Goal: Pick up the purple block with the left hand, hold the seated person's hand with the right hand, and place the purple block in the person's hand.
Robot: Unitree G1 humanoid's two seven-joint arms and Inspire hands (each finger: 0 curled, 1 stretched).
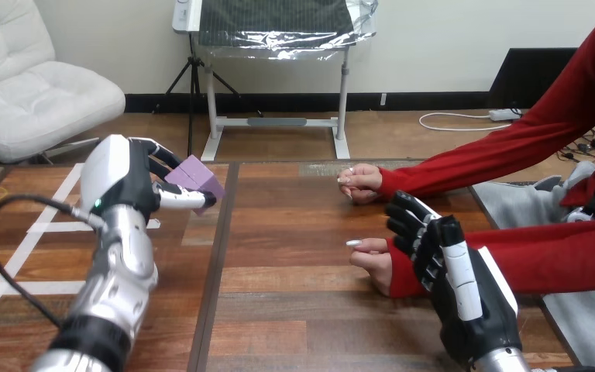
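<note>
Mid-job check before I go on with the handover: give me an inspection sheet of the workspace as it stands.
surface: wooden table, bare boards between the two robot hands.
job's things: purple block held off the table; person's nearer hand rests on the table with fingers curled, nothing in it; person's farther hand also on the table.
clutter: white tape lines on the table's left part.
hands: left hand shut on the purple block; right hand at the red sleeve by the nearer hand's wrist, open and empty.
cables: a black cable loops along the left arm.
surroundings: person seated at the table's right side.
</note>
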